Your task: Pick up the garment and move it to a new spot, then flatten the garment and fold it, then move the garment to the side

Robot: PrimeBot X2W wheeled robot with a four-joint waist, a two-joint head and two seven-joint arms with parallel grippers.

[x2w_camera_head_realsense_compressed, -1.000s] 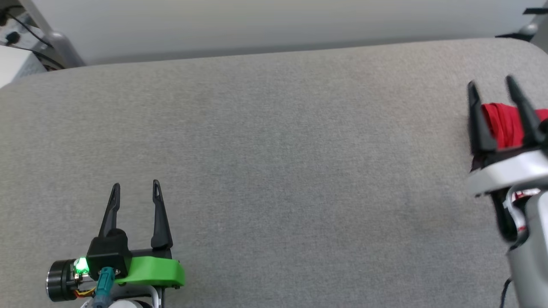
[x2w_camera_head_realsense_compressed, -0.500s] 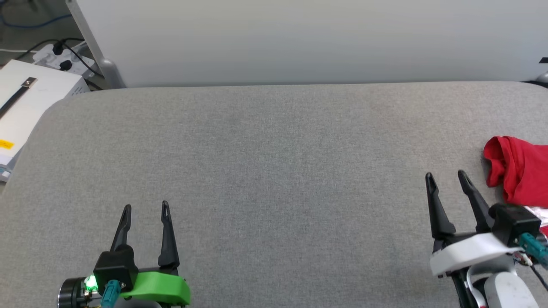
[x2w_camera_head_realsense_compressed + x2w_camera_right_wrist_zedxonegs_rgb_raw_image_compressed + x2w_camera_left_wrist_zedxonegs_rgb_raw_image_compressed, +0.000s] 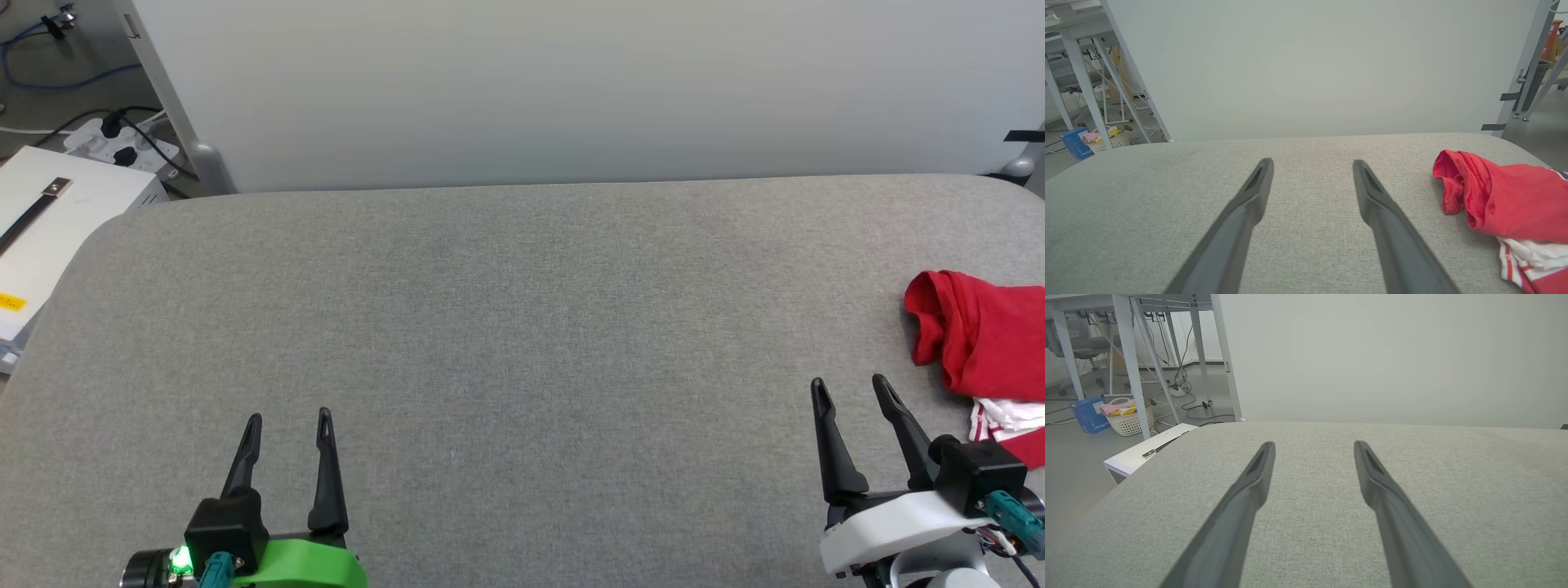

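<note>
Two grippers are held over a grey padded table (image 3: 522, 286); items run left to right, each placed against the right gripper (image 3: 848, 382).

Farthest to its left, off the table's rounded corner, stands a white box (image 3: 57, 220) with a smooth flat top crossed by a dark strap.

Well to the left of the right gripper and about level with it is the left gripper (image 3: 289, 418). It has two long, dark, tapering fingers on a green mount, jaws spread apart and holding nothing. In the left wrist view its fingers (image 3: 1249, 490) frame only the table's cloth.

That cloth is a fine, even, matte grey weave with softly rounded edges. Behind it rises a plain pale panel (image 3: 571, 90).

The right gripper, on a white mount, likewise has its jaws spread and empty.

The garment (image 3: 988, 335) lies on the table just beside the right gripper, to its right and slightly farther out, apart from the fingers. It is a folded red bundle, its left edge rolled into a thick fold.

In the right wrist view the garment (image 3: 1515, 200) shows a finely pitted knit, with a white part bearing red stripes at its nearer side. The bundle runs past the picture's right edge, so its full outline cannot be told.
</note>
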